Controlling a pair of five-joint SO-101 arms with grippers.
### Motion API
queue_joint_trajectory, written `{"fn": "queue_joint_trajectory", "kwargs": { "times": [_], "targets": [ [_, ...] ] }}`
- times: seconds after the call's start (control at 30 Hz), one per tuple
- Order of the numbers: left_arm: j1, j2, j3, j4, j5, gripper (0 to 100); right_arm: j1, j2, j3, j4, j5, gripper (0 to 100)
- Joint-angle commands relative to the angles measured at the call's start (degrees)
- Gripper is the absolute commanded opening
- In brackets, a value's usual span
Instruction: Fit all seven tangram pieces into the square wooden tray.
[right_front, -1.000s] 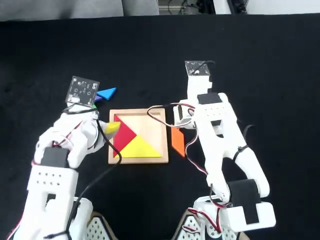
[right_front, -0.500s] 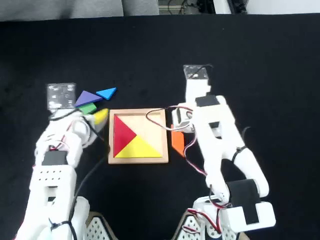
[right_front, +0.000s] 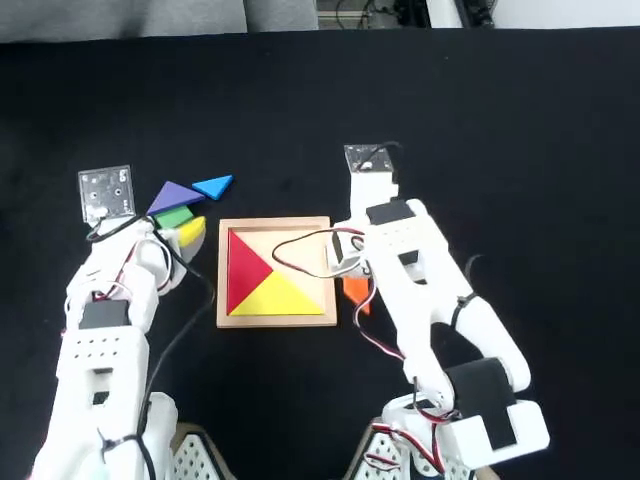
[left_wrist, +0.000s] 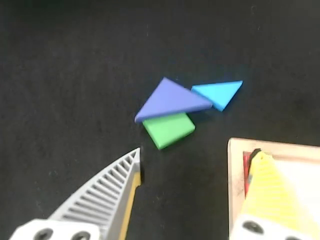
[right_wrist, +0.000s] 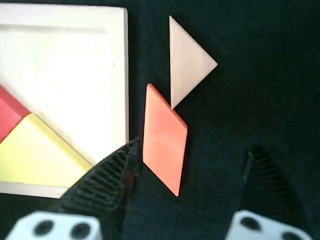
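Tangram set on a black desk (right_front: 500, 120), seen from above. The square wooden tray (right_front: 275, 222) holds a red triangle (right_front: 245, 268) and a yellow triangle (right_front: 283, 296), which meet along one edge and fill the half of the tray around its near left corner. Off the tray's far corner on the left arm's side, a purple triangle (left_wrist: 172, 98), a blue triangle (left_wrist: 220, 92) and a green square (left_wrist: 169, 130) lie clustered and touching. The left claw (left_wrist: 197, 155) is released and empty, between that cluster and the tray. Just beside the tray's opposite edge lie an orange parallelogram (right_wrist: 164, 137) and a plain wooden triangle (right_wrist: 187, 62), corner to corner. The right claw (right_wrist: 192, 147) hangs spread apart over the parallelogram, gripping nothing.
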Motion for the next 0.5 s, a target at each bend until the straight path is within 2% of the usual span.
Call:
{"fn": "queue_joint_trajectory", "kwargs": {
  "times": [0.0, 0.23, 0.47],
  "targets": [
    [-0.48, 7.82, -5.49, -1.05, 0.44, 34, -0.88, -1.54, -0.13, -0.88, -0.44, 32.2],
    [-3.12, 26.2, -18.77, 4.92, 0.44, 34, -2.2, -1.45, 2.59, -5.98, -0.35, 32.1],
    [-3.91, 27.6, -19.65, 4.75, 3.52, 34, -3.69, -1.45, 3.03, -6.95, -0.09, 23.7]
  ]
}}
